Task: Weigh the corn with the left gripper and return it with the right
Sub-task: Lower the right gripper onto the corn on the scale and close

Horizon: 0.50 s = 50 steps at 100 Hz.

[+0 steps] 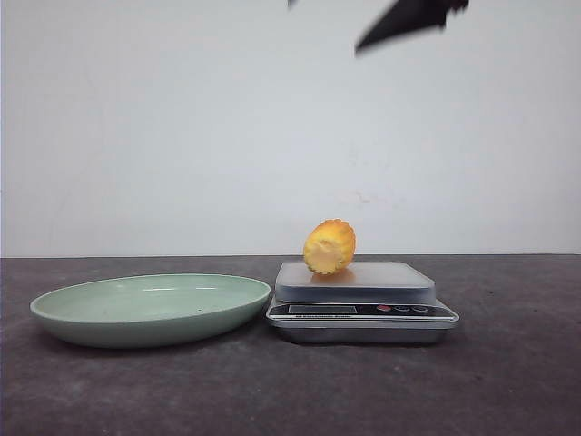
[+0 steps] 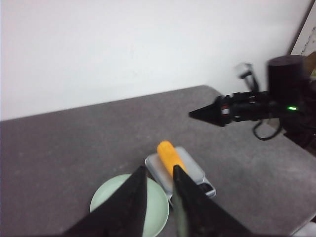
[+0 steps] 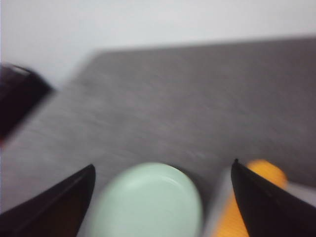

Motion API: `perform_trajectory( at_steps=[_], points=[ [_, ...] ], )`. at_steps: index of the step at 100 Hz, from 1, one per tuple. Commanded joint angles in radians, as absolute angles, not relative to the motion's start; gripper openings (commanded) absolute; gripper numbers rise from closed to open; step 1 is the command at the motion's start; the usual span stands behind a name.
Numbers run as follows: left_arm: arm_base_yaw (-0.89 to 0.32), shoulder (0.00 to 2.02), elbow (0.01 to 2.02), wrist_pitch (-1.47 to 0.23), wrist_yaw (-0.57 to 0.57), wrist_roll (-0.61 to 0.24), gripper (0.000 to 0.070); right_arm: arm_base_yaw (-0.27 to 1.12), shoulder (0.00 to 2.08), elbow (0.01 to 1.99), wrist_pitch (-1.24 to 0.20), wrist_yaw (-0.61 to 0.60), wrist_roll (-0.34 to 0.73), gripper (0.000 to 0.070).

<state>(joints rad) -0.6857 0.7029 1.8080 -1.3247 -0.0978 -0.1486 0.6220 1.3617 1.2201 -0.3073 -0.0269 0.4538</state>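
The corn (image 1: 329,246) lies on the platform of a small silver kitchen scale (image 1: 363,283), its paler cut end facing the front camera. Nothing touches it. My left gripper (image 2: 159,169) is high above the table, empty, its black fingers a small gap apart. Past them lie the corn (image 2: 169,155) and the scale (image 2: 191,168). My right gripper (image 3: 163,165) is wide open and empty, also high up, in a blurred view with the corn (image 3: 266,173) beside one finger. It shows in the left wrist view (image 2: 200,114) and at the front view's top edge (image 1: 372,38).
A pale green shallow plate (image 1: 150,309) sits empty on the dark grey table, just left of the scale. It also shows in the left wrist view (image 2: 106,197) and the right wrist view (image 3: 148,202). A white wall stands behind the table.
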Motion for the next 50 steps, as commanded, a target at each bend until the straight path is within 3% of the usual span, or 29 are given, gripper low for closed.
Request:
perform_trajectory(
  at_steps=[1, 50],
  points=[
    [-0.694, 0.712, 1.825, -1.336, -0.092, -0.139, 0.0057, 0.634, 1.430, 1.258, -0.345, 0.028, 0.440, 0.0548],
    [-0.694, 0.712, 1.825, -1.398, -0.093, -0.089, 0.0057, 0.642, 1.728, 1.293, -0.495, 0.049, 0.499, 0.0548]
  ],
)
